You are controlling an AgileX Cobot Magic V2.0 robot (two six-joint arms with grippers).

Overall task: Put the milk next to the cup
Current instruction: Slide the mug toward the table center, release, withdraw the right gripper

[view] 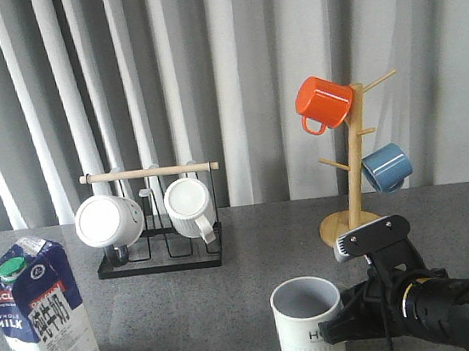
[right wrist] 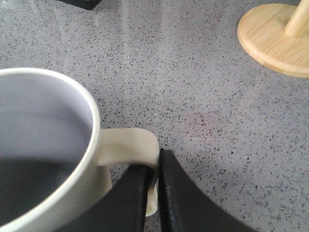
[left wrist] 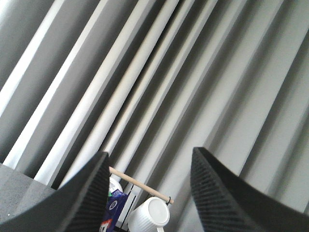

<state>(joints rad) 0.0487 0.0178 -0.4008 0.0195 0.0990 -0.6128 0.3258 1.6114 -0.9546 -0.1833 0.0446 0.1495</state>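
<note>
The milk (view: 42, 315), a blue and white carton with a green cap, stands upright at the front left of the table. A sliver of it shows in the left wrist view (left wrist: 114, 212). The off-white ribbed cup (view: 308, 325) with a grey inside stands at the front, right of centre. My right gripper (view: 350, 315) is at the cup's right side. In the right wrist view it (right wrist: 157, 188) is shut on the cup's handle (right wrist: 130, 145). My left gripper (left wrist: 149, 193) is open and empty, aimed at the curtain. It is out of the front view.
A black rack (view: 161, 261) with a wooden bar holds two white mugs (view: 107, 221) behind the milk. A wooden mug tree (view: 354, 169) with an orange mug (view: 322, 103) and a blue mug (view: 386, 167) stands behind my right arm. Its base (right wrist: 275, 41) shows in the right wrist view.
</note>
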